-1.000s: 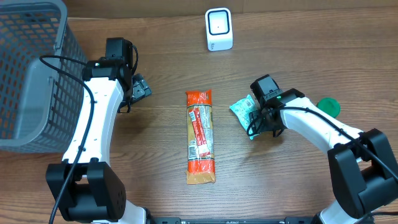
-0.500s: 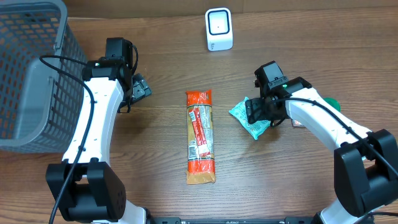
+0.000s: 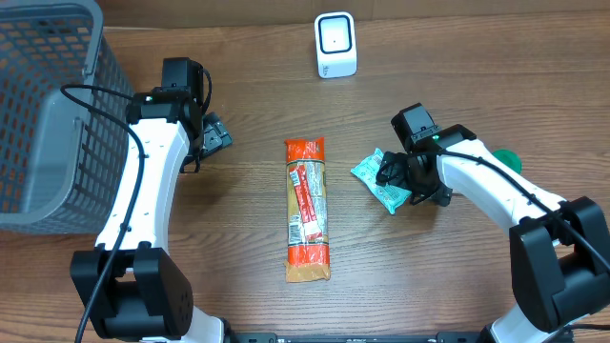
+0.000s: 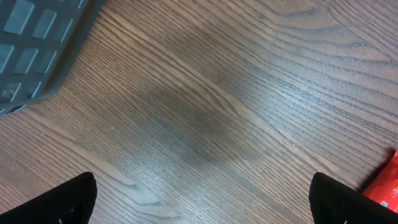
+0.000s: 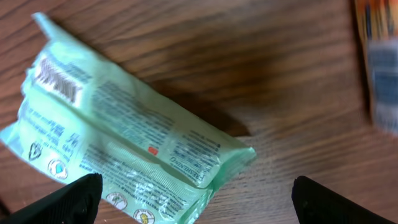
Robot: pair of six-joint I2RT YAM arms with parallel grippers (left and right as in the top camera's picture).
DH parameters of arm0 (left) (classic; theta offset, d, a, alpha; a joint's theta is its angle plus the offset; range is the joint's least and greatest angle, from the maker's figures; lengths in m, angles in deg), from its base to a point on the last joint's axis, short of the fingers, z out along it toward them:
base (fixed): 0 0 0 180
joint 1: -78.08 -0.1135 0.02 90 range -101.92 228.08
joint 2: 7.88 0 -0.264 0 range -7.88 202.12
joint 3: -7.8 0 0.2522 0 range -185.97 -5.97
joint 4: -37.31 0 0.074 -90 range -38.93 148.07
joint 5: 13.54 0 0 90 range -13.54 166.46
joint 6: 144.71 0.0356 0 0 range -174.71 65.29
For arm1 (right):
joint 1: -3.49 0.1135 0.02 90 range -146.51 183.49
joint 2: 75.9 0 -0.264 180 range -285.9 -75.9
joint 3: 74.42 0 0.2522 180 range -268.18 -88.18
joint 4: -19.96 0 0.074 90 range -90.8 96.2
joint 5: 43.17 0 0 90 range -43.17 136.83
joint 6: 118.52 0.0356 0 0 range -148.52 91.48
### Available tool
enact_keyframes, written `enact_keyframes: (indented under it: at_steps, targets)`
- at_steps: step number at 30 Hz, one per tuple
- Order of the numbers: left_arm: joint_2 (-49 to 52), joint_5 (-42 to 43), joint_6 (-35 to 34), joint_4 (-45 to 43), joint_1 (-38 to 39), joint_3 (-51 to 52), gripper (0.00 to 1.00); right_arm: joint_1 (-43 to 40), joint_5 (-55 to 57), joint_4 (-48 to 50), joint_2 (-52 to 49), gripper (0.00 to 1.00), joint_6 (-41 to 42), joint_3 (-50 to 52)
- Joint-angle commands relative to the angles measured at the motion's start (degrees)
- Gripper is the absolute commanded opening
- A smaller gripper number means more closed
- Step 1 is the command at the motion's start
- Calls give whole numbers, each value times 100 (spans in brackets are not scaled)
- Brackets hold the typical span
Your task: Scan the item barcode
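A pale green wrapped packet (image 5: 124,137) lies flat on the wooden table, its barcode (image 5: 59,81) near the packet's upper left end. My right gripper (image 5: 199,205) stands open above it, fingers spread either side and not touching it. From overhead the right gripper (image 3: 398,181) covers part of the green packet (image 3: 370,171). A long orange snack packet (image 3: 307,210) lies mid-table. The white scanner (image 3: 335,45) stands at the back. My left gripper (image 3: 214,133) is open over bare wood (image 4: 202,202), holding nothing.
A grey mesh basket (image 3: 48,105) fills the far left, and its corner (image 4: 37,50) shows in the left wrist view. A green round lid (image 3: 505,162) lies behind the right arm. The orange packet's red end (image 4: 387,186) is at the frame's right edge.
My right gripper's jaws have spread wider and the arm has shifted slightly right and toward the front. The green packet now lies loose on the table. The left arm has not moved.
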Motion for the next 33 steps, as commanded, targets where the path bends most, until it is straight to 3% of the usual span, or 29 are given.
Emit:
enact_keyframes:
  at_steps: [1, 8, 15, 20, 24, 27, 33]
  targets:
    - [-109, -79, 68, -7, 42, -83, 100, 7, -164, 118, 35, 100, 1054, 142]
    - [-109, -79, 66, -7, 42, -83, 100, 7, -306, 431, 35, 95, 1429, 380]
    - [-109, -79, 68, -7, 42, -83, 100, 13, -398, 933, 35, 76, 2107, 660]
    - [-109, -79, 68, -7, 42, -83, 100, 17, -393, 1274, 37, 73, 2339, 970]
    - [-109, -79, 66, -7, 42, -83, 100, 17, -426, 1307, 37, 63, 2337, 997]
    - [-109, -79, 66, -7, 42, -83, 100, 17, -457, 1309, 37, 52, 2332, 997]
    - [-109, -79, 66, -7, 42, -83, 100, 15, -452, 1338, 37, 15, 2332, 997]
